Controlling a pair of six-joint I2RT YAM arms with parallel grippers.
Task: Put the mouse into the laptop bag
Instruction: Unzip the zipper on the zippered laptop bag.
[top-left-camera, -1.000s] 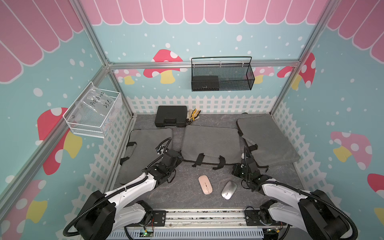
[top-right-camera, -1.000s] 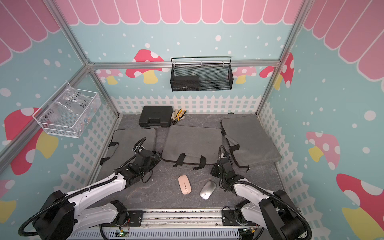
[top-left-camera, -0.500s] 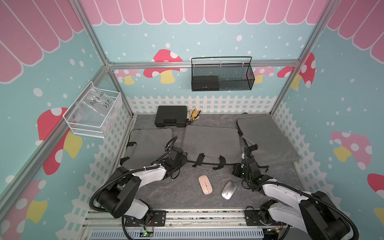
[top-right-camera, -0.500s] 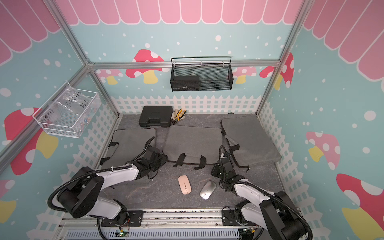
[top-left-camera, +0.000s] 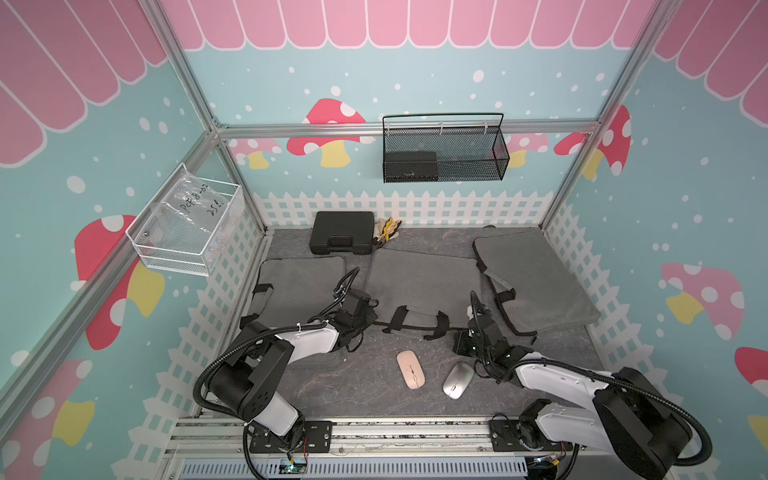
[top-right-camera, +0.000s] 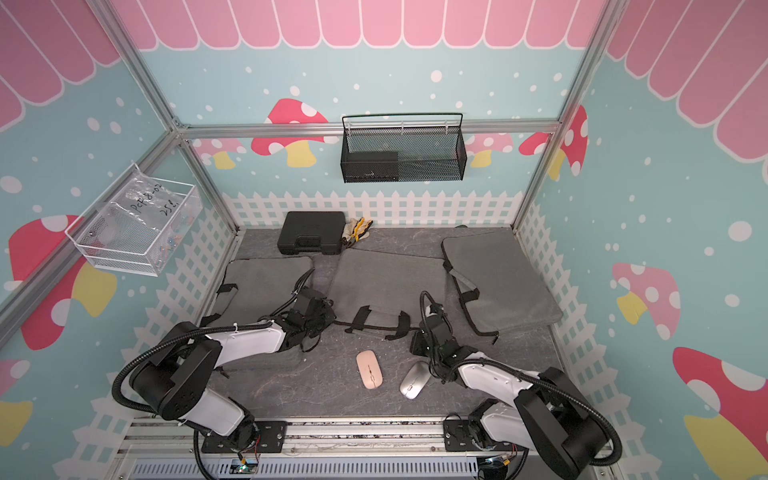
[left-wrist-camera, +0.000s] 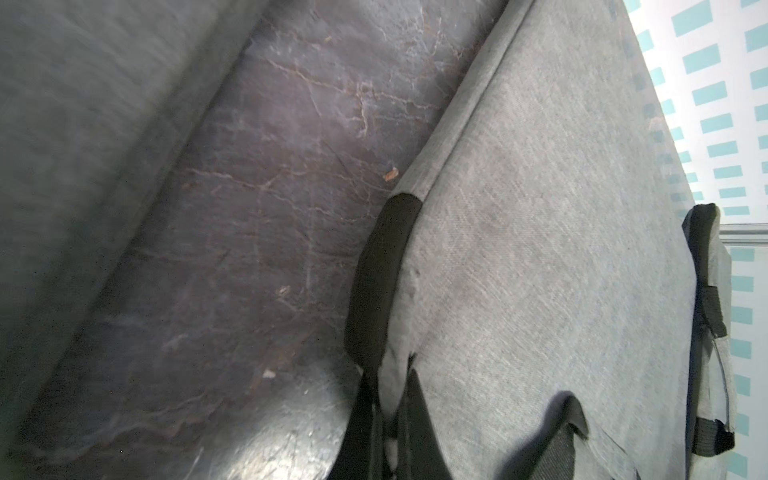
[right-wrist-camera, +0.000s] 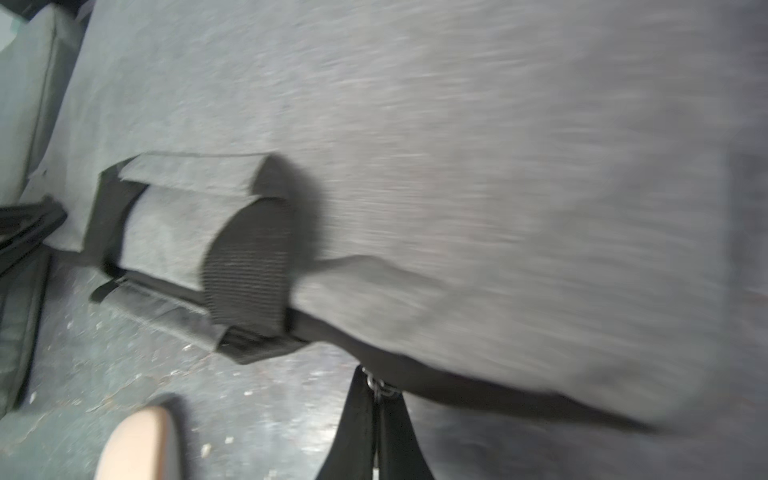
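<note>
My left fingers (left-wrist-camera: 357, 440) are closed on the front corner of the middle bag (top-left-camera: 419, 282), right by its black trim. My right fingers (right-wrist-camera: 355, 440) are pinched shut on the small metal zip pull (right-wrist-camera: 377, 386) at the same bag's front edge, toward its other end. So I judge I'm only at the opening step (whether the zip has parted at all, I can't tell from here). Neither mouse is in hand: the pink mouse (top-left-camera: 409, 369) and the silver mouse (top-left-camera: 456, 379) lie side by side on the tabletop (top-left-camera: 332, 386), just in front of that bag, between my two arms. Left to do: run the zip open, let go, pick up a mouse and slip it inside.
</note>
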